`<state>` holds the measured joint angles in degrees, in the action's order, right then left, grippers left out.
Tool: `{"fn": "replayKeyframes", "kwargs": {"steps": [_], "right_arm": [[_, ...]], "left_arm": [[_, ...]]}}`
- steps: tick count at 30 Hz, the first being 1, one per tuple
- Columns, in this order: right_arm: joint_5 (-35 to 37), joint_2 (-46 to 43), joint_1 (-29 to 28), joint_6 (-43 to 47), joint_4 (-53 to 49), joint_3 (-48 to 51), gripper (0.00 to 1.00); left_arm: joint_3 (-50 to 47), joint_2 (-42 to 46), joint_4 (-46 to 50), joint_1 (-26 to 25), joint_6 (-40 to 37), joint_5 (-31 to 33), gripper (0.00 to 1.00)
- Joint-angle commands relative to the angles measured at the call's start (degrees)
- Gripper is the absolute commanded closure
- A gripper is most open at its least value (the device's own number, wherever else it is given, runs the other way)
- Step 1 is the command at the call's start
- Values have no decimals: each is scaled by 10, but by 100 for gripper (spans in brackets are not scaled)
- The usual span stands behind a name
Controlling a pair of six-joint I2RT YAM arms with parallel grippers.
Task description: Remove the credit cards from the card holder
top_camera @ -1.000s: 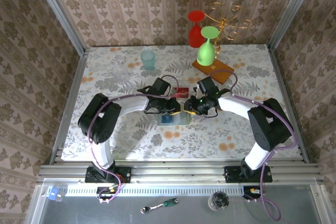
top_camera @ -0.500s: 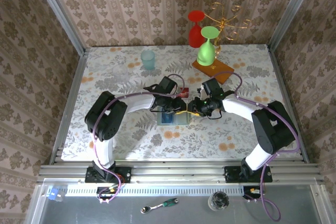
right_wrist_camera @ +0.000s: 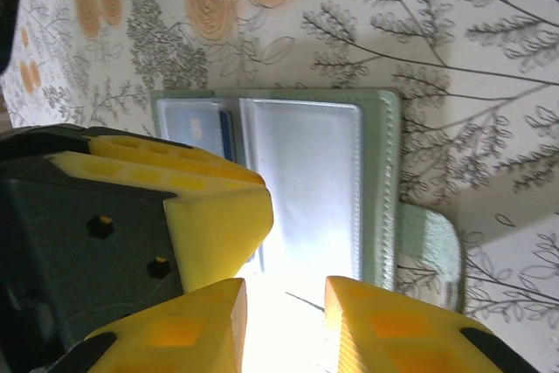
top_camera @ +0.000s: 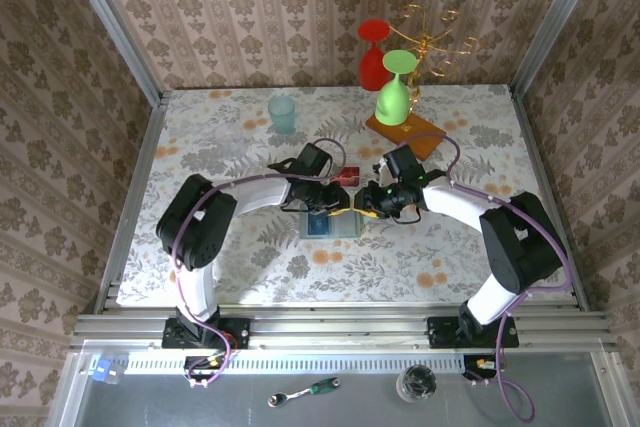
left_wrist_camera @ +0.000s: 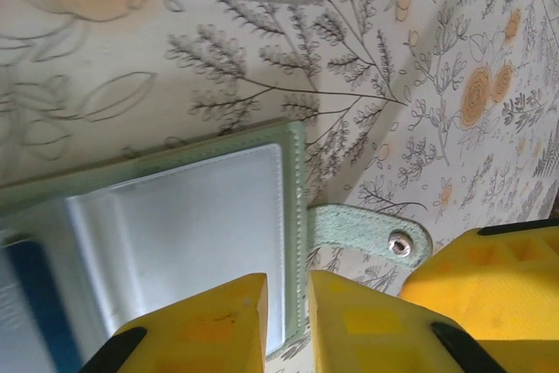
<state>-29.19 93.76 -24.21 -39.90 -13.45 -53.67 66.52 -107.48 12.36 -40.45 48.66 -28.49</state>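
Observation:
The grey-green card holder [top_camera: 345, 227] lies open on the flowered table, pale panels up, its snap strap [left_wrist_camera: 376, 233] out to the right. A blue card [right_wrist_camera: 196, 124] sits in its left pocket. The red card [top_camera: 347, 177] lies just behind it under clear plastic. My left gripper [left_wrist_camera: 288, 321] hangs over the holder's right edge, jaws a narrow gap apart with the stitched edge [left_wrist_camera: 297, 216] showing between them. My right gripper [right_wrist_camera: 286, 321] stands open over the glaring right panel [right_wrist_camera: 306, 181]. In the top view the left gripper [top_camera: 338, 207] and right gripper [top_camera: 365, 207] nearly touch.
An orange-brown wooden slab [top_camera: 420, 139] carries an upturned green glass [top_camera: 394, 97] at the back right. Beside it stand a red glass [top_camera: 373, 52] and a gold rack [top_camera: 430, 37]. A teal cup [top_camera: 282, 114] and a clear glass [top_camera: 230, 137] stand back left.
Both grippers have shifted slightly over the open card holder, drawing close together at its right edge. The holder and the cards have stayed where they were.

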Motion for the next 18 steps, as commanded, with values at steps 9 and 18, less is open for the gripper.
{"fn": "replayKeyframes", "kwargs": {"steps": [9,18], "right_arm": [[10,63,-61,-31,-11,-77,69],[11,119,-93,-35,-24,-136,69]], "left_arm": [[-96,89,-18,51,-27,-14,80],[-178,156,-30,91,-29,-16,80]]}}
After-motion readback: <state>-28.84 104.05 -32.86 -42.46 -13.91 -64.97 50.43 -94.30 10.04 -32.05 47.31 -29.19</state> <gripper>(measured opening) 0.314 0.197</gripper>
